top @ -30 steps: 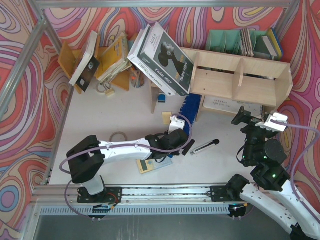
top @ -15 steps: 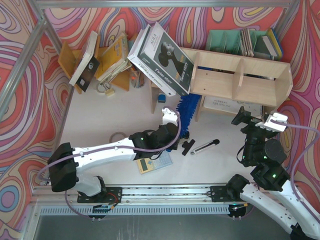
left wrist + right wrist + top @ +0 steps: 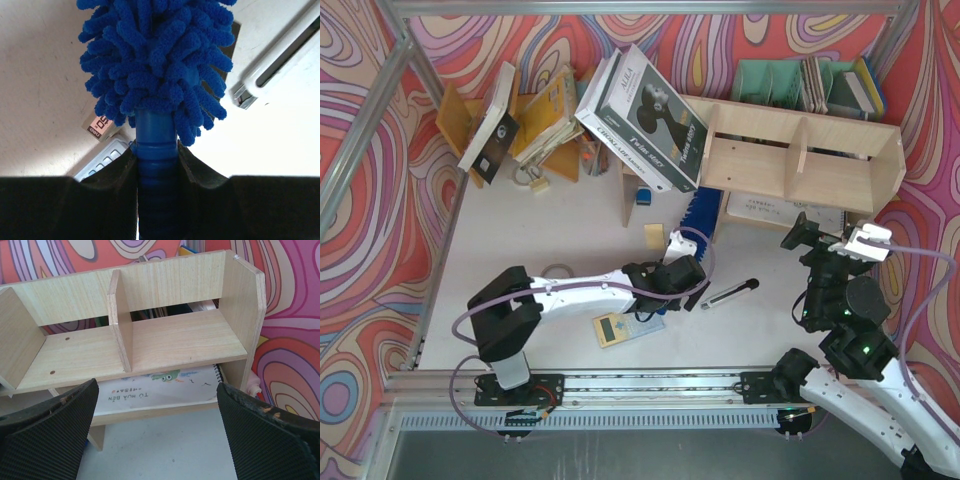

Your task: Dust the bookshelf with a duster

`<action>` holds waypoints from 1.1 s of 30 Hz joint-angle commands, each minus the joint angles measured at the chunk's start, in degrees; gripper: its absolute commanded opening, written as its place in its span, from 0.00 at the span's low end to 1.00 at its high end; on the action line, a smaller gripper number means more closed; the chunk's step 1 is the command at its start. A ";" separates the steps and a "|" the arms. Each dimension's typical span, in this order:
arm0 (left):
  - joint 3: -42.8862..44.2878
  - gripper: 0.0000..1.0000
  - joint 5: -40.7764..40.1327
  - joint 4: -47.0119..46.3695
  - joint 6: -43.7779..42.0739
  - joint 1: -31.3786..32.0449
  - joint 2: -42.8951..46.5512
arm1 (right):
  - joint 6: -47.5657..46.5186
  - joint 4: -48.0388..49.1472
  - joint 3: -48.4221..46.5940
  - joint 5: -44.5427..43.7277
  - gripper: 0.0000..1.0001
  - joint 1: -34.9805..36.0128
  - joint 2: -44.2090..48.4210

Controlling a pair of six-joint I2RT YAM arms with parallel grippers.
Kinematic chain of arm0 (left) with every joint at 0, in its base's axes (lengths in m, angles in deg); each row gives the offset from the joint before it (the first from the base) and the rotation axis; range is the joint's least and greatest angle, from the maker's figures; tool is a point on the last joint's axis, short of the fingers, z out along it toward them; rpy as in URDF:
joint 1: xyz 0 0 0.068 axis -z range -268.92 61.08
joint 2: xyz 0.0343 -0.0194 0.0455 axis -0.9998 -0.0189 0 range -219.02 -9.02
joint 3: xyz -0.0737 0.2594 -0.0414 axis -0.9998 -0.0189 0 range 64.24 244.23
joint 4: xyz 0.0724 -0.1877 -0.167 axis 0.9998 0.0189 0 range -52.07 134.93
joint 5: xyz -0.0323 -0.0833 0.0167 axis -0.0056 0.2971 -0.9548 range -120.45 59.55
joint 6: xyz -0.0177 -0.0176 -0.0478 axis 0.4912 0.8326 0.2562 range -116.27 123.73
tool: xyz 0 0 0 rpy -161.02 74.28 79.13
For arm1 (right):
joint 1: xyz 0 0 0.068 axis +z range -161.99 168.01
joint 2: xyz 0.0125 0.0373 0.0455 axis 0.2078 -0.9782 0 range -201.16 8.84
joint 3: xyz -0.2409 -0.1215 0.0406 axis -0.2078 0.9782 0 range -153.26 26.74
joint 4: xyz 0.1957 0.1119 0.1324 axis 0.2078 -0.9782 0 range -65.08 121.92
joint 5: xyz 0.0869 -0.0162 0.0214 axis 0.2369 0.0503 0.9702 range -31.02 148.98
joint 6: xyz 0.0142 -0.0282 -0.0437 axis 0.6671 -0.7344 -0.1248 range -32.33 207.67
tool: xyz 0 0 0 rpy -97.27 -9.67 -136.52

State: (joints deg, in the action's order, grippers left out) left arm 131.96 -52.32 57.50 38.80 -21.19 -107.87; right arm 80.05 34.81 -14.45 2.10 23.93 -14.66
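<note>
Blue ribbed plastic is sitting pinched between the black fingers [image 3: 200, 180] of the left gripper [image 3: 156, 155]. It is clamping the slim handle of the duster [image 3: 155, 60] just below the fluffy head and holding it above the tabletop [image 3: 510, 230].

Seen from above, this gripper is hovering near the middle of the tabletop. The duster's head is pointing away from it toward the far edge. The tip of the head is lying at the left end of the bookshelf [image 3: 790, 150], by the lower opening beside the left leg. Whether the fluff is touching the wood I cannot tell.

A calculator [image 3: 102, 160] is lying under the gripper, on its left, and a black-and-white stick [image 3: 730, 294] is lying just to its right.

The bookshelf is standing along the far right part of the tabletop, with its open compartments facing the near edge. Large books [image 3: 645, 115] are leaning against its left end.

The right gripper [image 3: 157, 435] is hanging near the right edge with its jaws spread wide and nothing between them. It is facing the right-hand compartments of the bookshelf from a little way off. A spiral notebook [image 3: 160, 385] is lying under the shelf board in front of it.
</note>
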 commanded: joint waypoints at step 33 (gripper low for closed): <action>-2.14 0.00 1.23 -0.35 -5.12 0.57 4.21 | 0.08 -0.17 -0.35 0.07 0.89 -0.36 0.04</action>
State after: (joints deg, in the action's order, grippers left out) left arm 127.98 -54.50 54.85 34.78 -21.13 -100.99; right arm 80.05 34.81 -14.45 2.23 23.93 -14.90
